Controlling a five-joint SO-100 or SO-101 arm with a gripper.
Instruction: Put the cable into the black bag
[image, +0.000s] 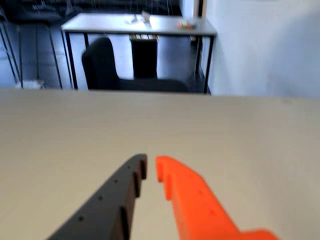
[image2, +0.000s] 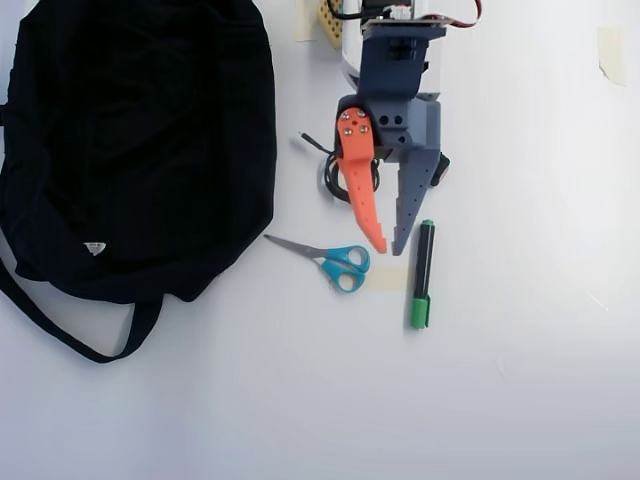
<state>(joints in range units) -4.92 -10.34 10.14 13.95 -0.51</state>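
The cable (image2: 329, 172) lies coiled under my gripper's orange finger, back toward the arm's base in the overhead view. My gripper (image2: 389, 246) has its jaws nearly closed, tips a sliver apart, holding nothing; the wrist view shows only bare table (image: 60, 135) ahead. I judge I've overshot: the coil sits behind the fingertips. The black bag (image2: 130, 140) lies well left, past the scissors (image2: 335, 262).

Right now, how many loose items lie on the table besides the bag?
3: scissors right of the bag, a marker further right, and the cable partly under the end effector. More may be hidden beneath the arm.
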